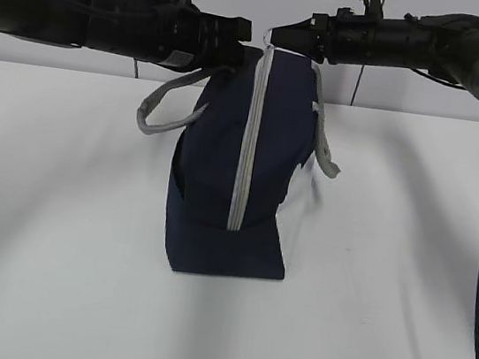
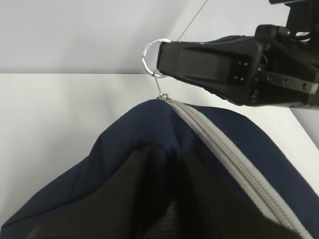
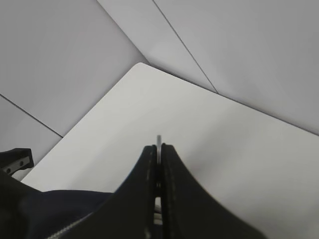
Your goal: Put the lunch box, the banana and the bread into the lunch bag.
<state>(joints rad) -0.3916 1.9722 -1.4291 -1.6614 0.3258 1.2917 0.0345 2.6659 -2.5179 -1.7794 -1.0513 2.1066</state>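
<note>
The right pincer (image 1: 275,34) is reaching in from the right, high above the desk (image 1: 53,234), and is clenching on the ring pull (image 2: 153,58) of the zipper (image 1: 250,136). In the left wrist view the ring is sticking out past the black tips, with its small link hanging down to the slider at the very top of the bag (image 1: 237,166). In the right wrist view the two fingers (image 3: 144,194) are pressing flat together with only a sliver of metal showing between them.

The left pincer (image 1: 239,38) is coming in from the left at the same height and is meeting the upper left edge of the bag. In its own wrist view navy fabric is folding in over a dark shape at the bottom of the frame, but whether that pincer is clenched on the cloth or released I cannot tell.

The bag is standing on end near the middle of the desk, the zipper running shut down the face turned to the exterior camera. One grey handle (image 1: 165,102) is looping out to the left and the other handle (image 1: 324,138) is drooping on the right. Lunch box, banana and bread are not showing in any view.
</note>
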